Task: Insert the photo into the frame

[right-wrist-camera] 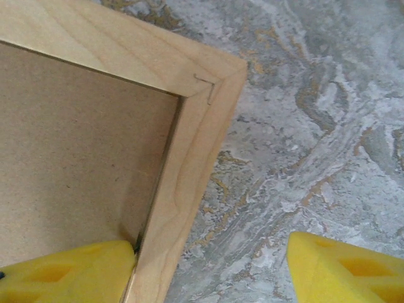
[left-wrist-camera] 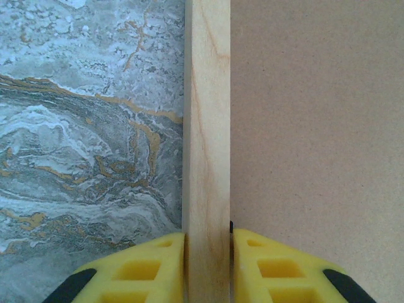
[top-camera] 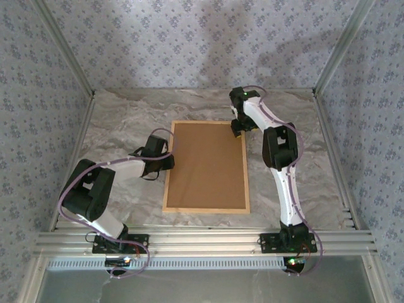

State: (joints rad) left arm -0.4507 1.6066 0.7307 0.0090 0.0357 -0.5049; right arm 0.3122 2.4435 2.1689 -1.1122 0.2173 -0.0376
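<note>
— Tan wood, so that's the frame (top-camera: 206, 207)? Where does it lie?

— Flat in the middle of the marbled table (top-camera: 120, 126), back side up by the look of it, with a brown backing board (top-camera: 205, 164) filling its opening. Whether the photo sits beneath that board, I cannot tell.

— And the grippers?

— The left gripper (left-wrist-camera: 207, 237) is clenched on the frame's left rail, a yellow pad (left-wrist-camera: 145, 268) on each side of it. The right gripper (right-wrist-camera: 211, 249) stands released at the far right corner, straddling the right rail. One finger is over the board just inside, the other out over the table.

— So what makes this step go well?

— I'd judge the frame is meant to be held in both grips. The right gripper should close squarely across its rail, without the inner finger digging at the board's edge. Any lift should keep both sides level, or the thin rails may twist and the board slip.

— Any brand or writing?

— None readable; wood, board and pads are plain.
</note>
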